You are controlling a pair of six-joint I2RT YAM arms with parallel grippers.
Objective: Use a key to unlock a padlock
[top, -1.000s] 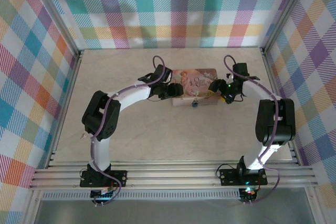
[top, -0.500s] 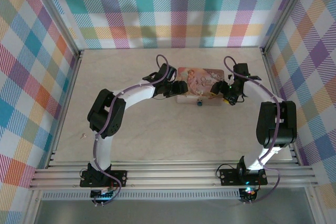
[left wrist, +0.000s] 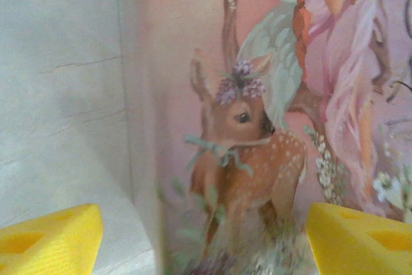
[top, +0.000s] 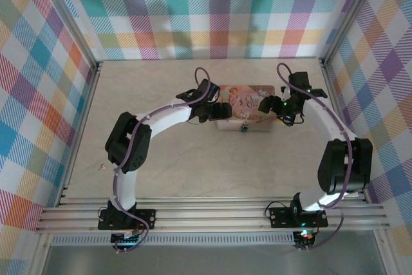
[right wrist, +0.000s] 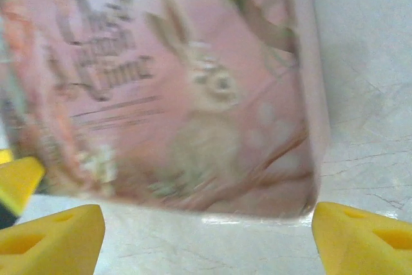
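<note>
The tiny blue padlock (top: pixel 244 128) hangs at the front side of the pink floral tin box (top: pixel 248 98) in the middle of the table. My left gripper (top: pixel 219 111) is at the box's left end. It is open, and its yellow fingertips (left wrist: pixel 51 239) stand wide apart with the deer picture on the box lid (left wrist: pixel 257 127) between them. My right gripper (top: pixel 275 109) is at the box's right end, also open. Its yellow fingertips (right wrist: pixel 364 236) are spread just below the box's corner (right wrist: pixel 193 94). No key can be made out in either gripper.
A small pale item (top: pixel 101 167) lies on the table near the left rail; I cannot tell what it is. The pale tabletop (top: pixel 193 165) is fenced by aluminium rails and checked walls. A yellow and black piece (right wrist: pixel 16 185) shows at the left edge of the right wrist view.
The tin box with its padlock has shifted a little to the right and then stopped. Since then the right gripper has risen a little and the left has hardly moved.
</note>
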